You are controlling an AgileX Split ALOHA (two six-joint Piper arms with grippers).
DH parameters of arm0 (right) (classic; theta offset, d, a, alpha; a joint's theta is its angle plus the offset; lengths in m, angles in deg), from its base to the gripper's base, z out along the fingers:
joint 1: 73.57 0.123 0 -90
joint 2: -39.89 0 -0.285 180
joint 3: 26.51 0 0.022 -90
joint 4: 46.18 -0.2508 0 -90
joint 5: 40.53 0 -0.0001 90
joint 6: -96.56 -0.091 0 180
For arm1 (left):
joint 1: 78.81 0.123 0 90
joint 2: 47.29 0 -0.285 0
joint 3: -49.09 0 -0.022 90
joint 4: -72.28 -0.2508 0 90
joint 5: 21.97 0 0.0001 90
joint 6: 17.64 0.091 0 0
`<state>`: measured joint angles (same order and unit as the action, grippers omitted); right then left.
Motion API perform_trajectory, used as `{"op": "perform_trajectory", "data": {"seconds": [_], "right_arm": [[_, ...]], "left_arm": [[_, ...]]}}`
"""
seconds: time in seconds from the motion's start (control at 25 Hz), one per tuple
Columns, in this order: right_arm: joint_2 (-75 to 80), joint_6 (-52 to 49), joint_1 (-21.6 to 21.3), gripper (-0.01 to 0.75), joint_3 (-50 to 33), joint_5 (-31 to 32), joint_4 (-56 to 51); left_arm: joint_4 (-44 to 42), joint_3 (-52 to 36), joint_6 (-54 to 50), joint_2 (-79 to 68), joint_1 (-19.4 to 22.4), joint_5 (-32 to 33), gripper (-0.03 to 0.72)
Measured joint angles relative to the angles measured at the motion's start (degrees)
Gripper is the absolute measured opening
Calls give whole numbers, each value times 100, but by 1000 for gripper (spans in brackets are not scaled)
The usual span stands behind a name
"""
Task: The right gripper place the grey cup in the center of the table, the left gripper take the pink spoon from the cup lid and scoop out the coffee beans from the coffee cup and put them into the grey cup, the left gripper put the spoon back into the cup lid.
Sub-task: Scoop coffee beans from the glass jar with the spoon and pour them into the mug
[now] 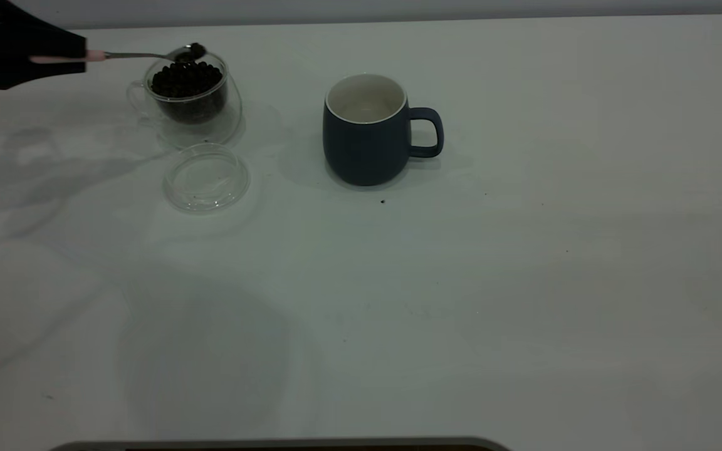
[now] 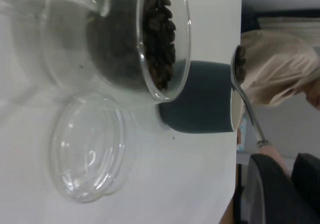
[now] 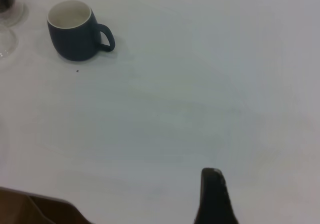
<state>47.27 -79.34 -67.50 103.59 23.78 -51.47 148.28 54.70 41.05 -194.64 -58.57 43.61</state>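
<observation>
Bare white tabletop (image 1: 524,300) fills the front of the exterior view, marked by a few tiny dark specks. Farther back stands the grey cup (image 1: 367,131), a rounded dark blue-grey mug, white inside, upright, with its loop handle turned away from the left gripper (image 1: 54,59). That gripper sits at the far left edge, its jaws clamped on the pale pink handle of the pink spoon (image 1: 148,55). Out from the jaws the spoon lies about level, and its metal bowl, holding dark coffee beans (image 1: 187,80), hangs over the far rim of the coffee cup (image 1: 188,94). This clear glass cup is heaped with beans. Just in front of it lies the cup lid (image 1: 206,177), a clear glass disc with nothing on it.

From the left wrist, the left gripper (image 2: 272,176) shows only as dark fingers at the spoon's handle end. Beyond the jaws the pink spoon (image 2: 245,93) carries beans in its bowl beside the grey cup (image 2: 200,103). Glass walls of the coffee cup (image 2: 125,38), the beans (image 2: 157,33) and the cup lid (image 2: 87,151) appear close up. A person in pale clothing (image 2: 280,68) shows past the tabletop edge.

From the right wrist, one dark finger of the right gripper (image 3: 214,196) shows; whether its jaws are apart cannot be told. Well ahead of it stands the grey cup (image 3: 75,31), its white inside bare.
</observation>
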Motion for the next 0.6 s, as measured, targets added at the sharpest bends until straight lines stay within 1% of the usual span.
{"op": "perform_trajectory", "data": {"seconds": [0.12,0.36,0.6], "right_arm": [[0,0,0,551,0,0,0],[0,0,0,551,0,0,0],[0,0,0,551,0,0,0]], "left_arm": [[102,0,-12,0,-277,0,122],[494,0,61,0,-978,0,122],[570,0,103,-6,-1503,0,122]]}}
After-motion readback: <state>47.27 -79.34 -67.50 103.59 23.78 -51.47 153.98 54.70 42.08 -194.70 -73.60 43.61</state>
